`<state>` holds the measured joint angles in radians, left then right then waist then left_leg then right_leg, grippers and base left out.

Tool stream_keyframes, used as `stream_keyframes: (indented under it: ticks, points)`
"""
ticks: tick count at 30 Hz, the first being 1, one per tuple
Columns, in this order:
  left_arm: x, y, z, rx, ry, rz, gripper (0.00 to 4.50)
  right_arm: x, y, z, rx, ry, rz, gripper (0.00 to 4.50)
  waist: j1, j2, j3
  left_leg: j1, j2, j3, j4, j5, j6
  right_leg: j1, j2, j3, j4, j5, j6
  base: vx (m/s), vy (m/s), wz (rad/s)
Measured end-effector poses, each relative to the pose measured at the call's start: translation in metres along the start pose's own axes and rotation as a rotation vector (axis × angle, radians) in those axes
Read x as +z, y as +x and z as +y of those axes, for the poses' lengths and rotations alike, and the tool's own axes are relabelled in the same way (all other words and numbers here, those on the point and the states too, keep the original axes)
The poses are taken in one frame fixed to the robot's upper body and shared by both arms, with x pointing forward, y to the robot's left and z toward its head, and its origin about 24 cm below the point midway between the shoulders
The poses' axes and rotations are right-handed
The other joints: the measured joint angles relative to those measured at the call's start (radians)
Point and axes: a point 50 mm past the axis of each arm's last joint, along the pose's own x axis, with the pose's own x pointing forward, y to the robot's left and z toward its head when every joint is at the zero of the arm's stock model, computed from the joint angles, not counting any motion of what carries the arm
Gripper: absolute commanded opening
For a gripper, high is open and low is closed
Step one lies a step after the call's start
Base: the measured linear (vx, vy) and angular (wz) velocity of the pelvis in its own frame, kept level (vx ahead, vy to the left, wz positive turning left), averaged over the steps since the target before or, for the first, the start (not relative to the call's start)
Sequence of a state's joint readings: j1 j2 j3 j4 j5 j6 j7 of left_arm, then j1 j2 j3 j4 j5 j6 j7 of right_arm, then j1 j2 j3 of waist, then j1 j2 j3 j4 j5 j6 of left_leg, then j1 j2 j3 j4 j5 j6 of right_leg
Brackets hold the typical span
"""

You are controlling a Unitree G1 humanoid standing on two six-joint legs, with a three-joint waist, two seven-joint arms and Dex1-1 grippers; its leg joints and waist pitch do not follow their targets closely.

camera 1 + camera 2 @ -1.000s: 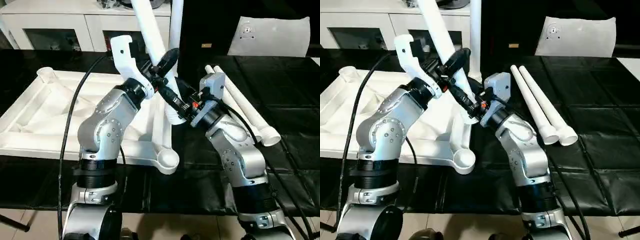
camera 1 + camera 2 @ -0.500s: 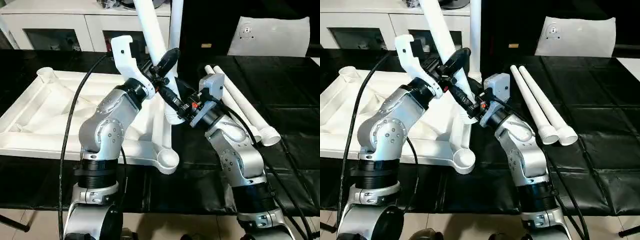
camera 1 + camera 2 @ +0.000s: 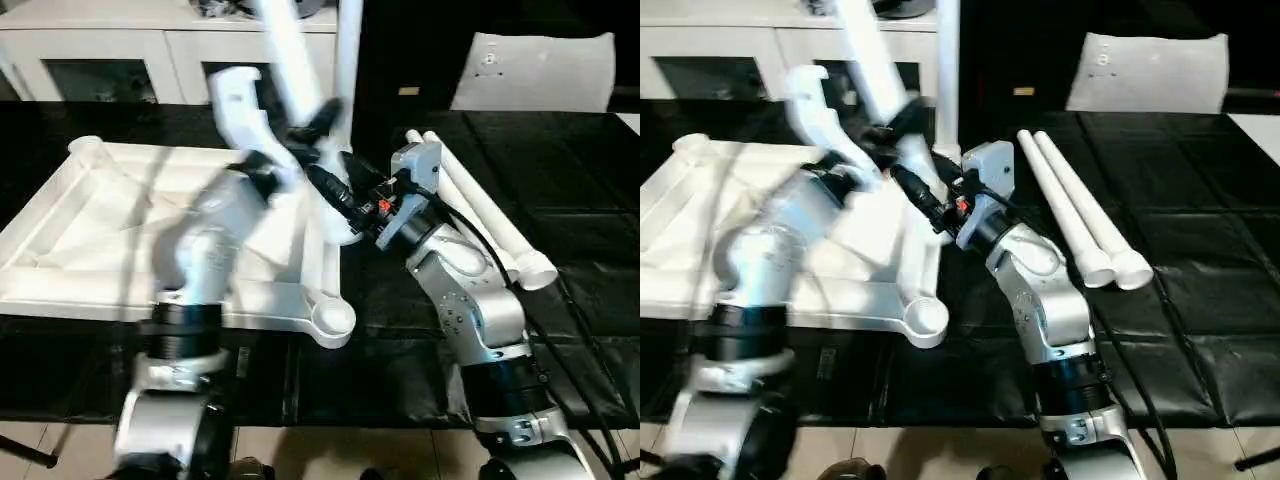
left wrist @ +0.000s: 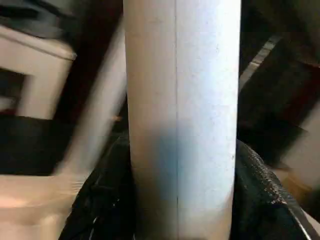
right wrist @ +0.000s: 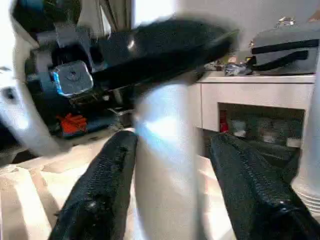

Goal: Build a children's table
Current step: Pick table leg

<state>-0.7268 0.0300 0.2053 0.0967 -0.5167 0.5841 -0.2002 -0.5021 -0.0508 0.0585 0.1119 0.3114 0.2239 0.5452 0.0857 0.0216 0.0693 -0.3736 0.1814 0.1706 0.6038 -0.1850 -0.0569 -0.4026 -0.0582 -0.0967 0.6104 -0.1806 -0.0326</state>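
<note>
Gripping one tilted leg (image 3: pixel 290 60), both jaws hold it over the top's (image 3: pixel 60 230) corner: left gripper (image 3: pixel 322 118) higher, right gripper (image 3: pixel 335 195) lower.

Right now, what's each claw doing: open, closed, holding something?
Left claw: closed on the tilted table leg.
Right claw: fingers sit either side of that same leg, low down; a firm grip cannot be told.

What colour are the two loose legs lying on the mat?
White, both legs; clearest in the right eye view.
</note>
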Motion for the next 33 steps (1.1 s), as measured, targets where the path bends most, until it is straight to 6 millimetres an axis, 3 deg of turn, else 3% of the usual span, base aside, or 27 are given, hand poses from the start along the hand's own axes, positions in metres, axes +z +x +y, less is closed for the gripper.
stream_keyframes:
  ticks: [6,13,19,28,33]
  points:
    - [0.006,-0.004,0.014,0.022,0.002,0.004,1.88,0.005,-0.004,-0.003,0.017,0.078,0.005,3.46,0.01,-0.002,0.0,-0.001,0.0,0.0,0.0,0.0,0.001,0.0,-0.001,0.0,0.0,0.002,-0.003,0.0,0.0,0.0]
    - [0.005,-0.003,0.002,-0.187,-0.033,0.098,1.88,0.023,-0.013,-0.018,0.104,0.164,0.079,3.94,0.016,-0.003,0.0,-0.001,-0.001,0.0,0.001,0.002,0.003,0.0,-0.001,0.001,0.001,0.003,-0.004,0.0,0.0,0.0]
    - [0.009,-0.01,-0.004,-0.368,-0.08,0.161,1.88,0.029,-0.023,-0.013,0.275,0.202,0.197,4.41,0.017,-0.005,0.001,-0.001,-0.001,0.0,0.0,0.003,0.005,0.0,-0.001,0.0,0.001,0.001,-0.002,0.0,0.0,0.0]
    - [0.019,-0.025,-0.03,-0.745,-0.04,0.221,1.88,0.028,-0.03,-0.001,0.458,0.259,0.277,4.47,0.031,-0.009,0.0,-0.001,-0.001,0.0,0.001,0.002,0.004,0.0,-0.001,0.001,0.001,0.001,-0.002,0.0,0.0,0.0]
    - [0.019,-0.03,-0.038,-0.858,0.007,0.257,1.88,0.028,-0.034,0.001,0.516,0.298,0.303,4.5,0.031,-0.011,0.0,0.0,-0.001,0.0,0.001,0.002,0.003,0.0,-0.001,0.001,0.001,0.001,0.001,0.0,0.0,0.0]
